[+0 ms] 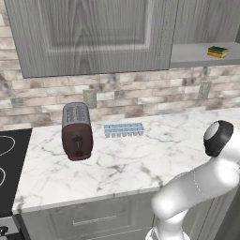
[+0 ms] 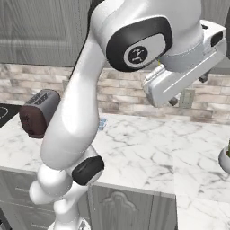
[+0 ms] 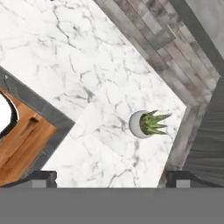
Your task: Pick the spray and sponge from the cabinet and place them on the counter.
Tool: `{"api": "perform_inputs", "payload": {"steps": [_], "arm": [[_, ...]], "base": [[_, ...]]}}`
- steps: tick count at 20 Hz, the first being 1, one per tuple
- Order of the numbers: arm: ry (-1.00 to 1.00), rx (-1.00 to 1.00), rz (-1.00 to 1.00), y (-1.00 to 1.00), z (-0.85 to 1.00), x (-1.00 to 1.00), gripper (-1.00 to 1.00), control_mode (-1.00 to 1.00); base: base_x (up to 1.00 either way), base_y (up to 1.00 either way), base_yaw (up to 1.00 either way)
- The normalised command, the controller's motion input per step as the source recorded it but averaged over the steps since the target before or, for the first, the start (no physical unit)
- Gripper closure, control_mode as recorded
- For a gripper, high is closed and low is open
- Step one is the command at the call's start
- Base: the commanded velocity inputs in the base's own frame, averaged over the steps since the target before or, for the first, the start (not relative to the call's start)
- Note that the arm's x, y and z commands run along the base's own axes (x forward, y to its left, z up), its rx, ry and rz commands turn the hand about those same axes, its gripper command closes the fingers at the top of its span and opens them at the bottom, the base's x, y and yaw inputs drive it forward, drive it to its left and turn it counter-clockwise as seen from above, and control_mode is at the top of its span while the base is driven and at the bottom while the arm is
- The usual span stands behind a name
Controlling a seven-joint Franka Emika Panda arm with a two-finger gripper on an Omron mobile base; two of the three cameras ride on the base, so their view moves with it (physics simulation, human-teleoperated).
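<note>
The sponge (image 1: 217, 51), yellow with a dark green layer, lies on the grey inner shelf (image 1: 192, 57) of the cabinet (image 1: 93, 33), whose right part stands open. The spray is out of view. The white marble counter (image 1: 140, 159) spreads below. In the right base view my gripper (image 2: 188, 90) hangs high above the counter (image 2: 148, 152), in front of the brick wall. It holds nothing. In the hand view its fingertips (image 3: 41, 177) stand wide apart at the bottom, open, and look down on the counter (image 3: 65, 52).
A dark toaster (image 1: 76, 131) and a pale blue ice-cube tray (image 1: 123, 129) stand on the counter, and the black stovetop (image 1: 9, 159) lies at the left. A small plant in a white pot (image 3: 146, 124) sits near the counter's corner. My arm (image 2: 81, 112) looms large in the right base view.
</note>
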Motion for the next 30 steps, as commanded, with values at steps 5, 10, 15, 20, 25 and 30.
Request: {"api": "perform_inputs", "payload": {"steps": [5,10,15,20,25,30], "arm": [[-0.28,0.19,0.09,0.77,-0.41,-0.09,-1.00,-1.00],[-0.26,0.03,0.03,0.93,-0.03,-0.09,-1.00,-1.00],[-0.20,-0.05,0.03,0.96,-0.16,-0.27,-1.00,-1.00],[-0.27,0.11,0.00,0.81,-0.47,-0.25,-1.00,-1.00],[-0.23,0.10,-0.04,0.89,-0.41,-0.14,-1.00,-1.00],[-0.19,0.01,-0.18,0.98,-0.03,0.00,-1.00,-1.00]], "base": [[0.00,0.00,0.00],[0.00,0.00,0.00],[0.00,0.00,0.00],[0.00,0.00,0.00],[0.00,0.00,0.00],[0.00,0.00,0.00]]}}
